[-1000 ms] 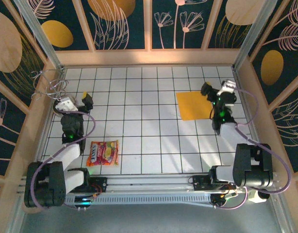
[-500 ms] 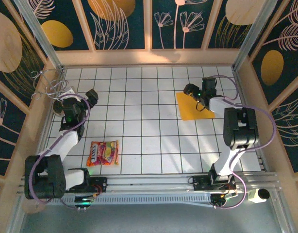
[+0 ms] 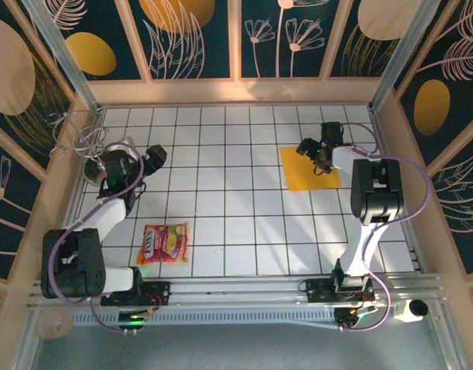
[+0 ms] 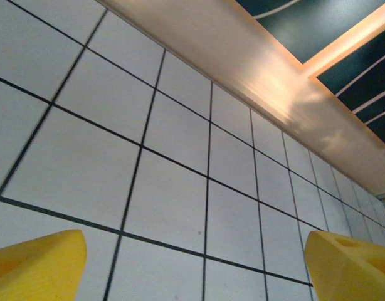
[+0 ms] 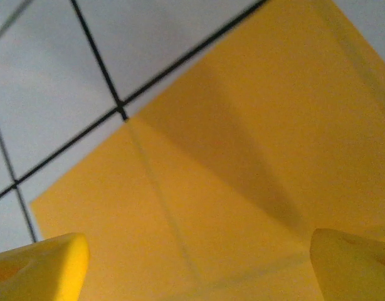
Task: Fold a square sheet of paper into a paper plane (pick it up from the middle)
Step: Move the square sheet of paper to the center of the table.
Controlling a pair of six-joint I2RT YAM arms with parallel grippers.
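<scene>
My right pincer hangs spread over the paper at two o'clock; my left pincer, at ten, is spread too.

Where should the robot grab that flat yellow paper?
Pinch the thin orange-yellow square sheet of paper near its middle, coming straight down from above. It lies flat on the white tiled table, so no edge sticks up to catch. The open right gripper hangs over it.

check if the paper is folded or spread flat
Spread flat. The paper lies as one full square on the tiles; the right wrist view shows a single layer with no flap raised.
</scene>
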